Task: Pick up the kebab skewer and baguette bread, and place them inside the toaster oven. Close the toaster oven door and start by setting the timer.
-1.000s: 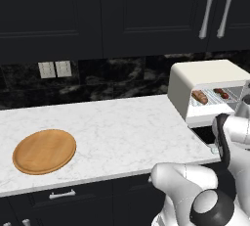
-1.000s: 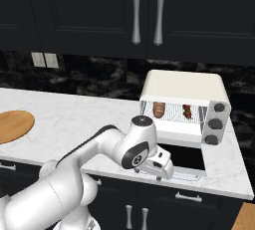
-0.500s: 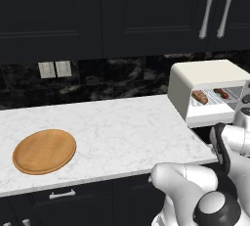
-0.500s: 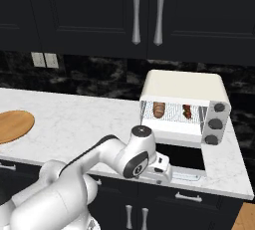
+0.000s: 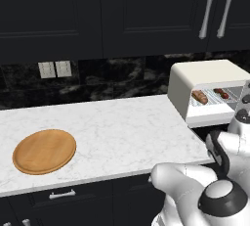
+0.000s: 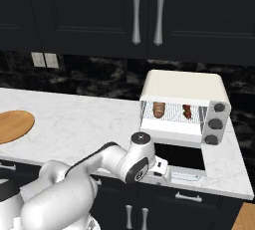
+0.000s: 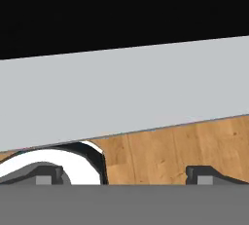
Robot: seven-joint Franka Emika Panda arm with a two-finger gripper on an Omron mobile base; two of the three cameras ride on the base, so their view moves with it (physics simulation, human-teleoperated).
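The cream toaster oven [image 6: 182,87] stands at the counter's right end. Its dark glass door [image 6: 179,155] lies folded down flat, with the silver handle [image 6: 188,176] along its front edge. On the rack inside rest the golden baguette bread [image 6: 159,109] on the left and the dark red kebab skewer [image 6: 187,110] on the right. The same oven [image 5: 205,76], bread [image 5: 199,97] and skewer [image 5: 222,93] appear from the other side. My gripper [image 7: 126,178] is open and empty, low at the door's front edge, near the left end of the handle. A flat grey slab [image 7: 121,92] crosses just ahead of it.
A round wooden plate [image 5: 44,150] lies bare on the white marble counter [image 5: 122,127] far to the left. Three dark knobs [image 6: 215,123] line the oven's right side. Dark cabinets hang above and wooden floor [image 7: 185,151] shows below the hand.
The wrist has sunk lower in front of the open oven door, down to the counter's front edge. The jaws stayed wide apart. Bread and skewer have not moved.
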